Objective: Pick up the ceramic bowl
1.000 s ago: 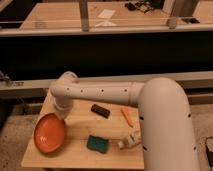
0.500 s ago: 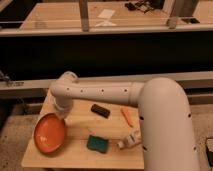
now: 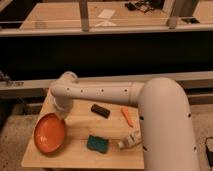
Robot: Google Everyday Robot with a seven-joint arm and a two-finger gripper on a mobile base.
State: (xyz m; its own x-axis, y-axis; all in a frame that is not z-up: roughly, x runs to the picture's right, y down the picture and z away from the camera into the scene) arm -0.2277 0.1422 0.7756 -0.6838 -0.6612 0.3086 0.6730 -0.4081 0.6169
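- Table (image 3: 75, 127): small, light wood, carrying every loose item but the raised bowl.
- Bowl (image 3: 50, 132): orange, at the left edge.
- Tool (image 3: 62, 116): raised, gripping the bowl's upper rim.
- Sponge (image 3: 97, 143): teal, near the front.
- Black block (image 3: 100, 110): centre.
- Orange stick (image 3: 127, 116): right.
- Pale bottle (image 3: 129, 139): front right, lying down.

Bowl (image 3: 50, 132): 1, orange
Sponge (image 3: 97, 143): 1, teal
Black block (image 3: 100, 110): 1
Orange stick (image 3: 127, 116): 1
Pale bottle (image 3: 129, 140): 1, lying down
Table (image 3: 80, 155): 1, wooden
Arm (image 3: 105, 92): 1, white
Gripper (image 3: 62, 114): 1, at the bowl's upper rim
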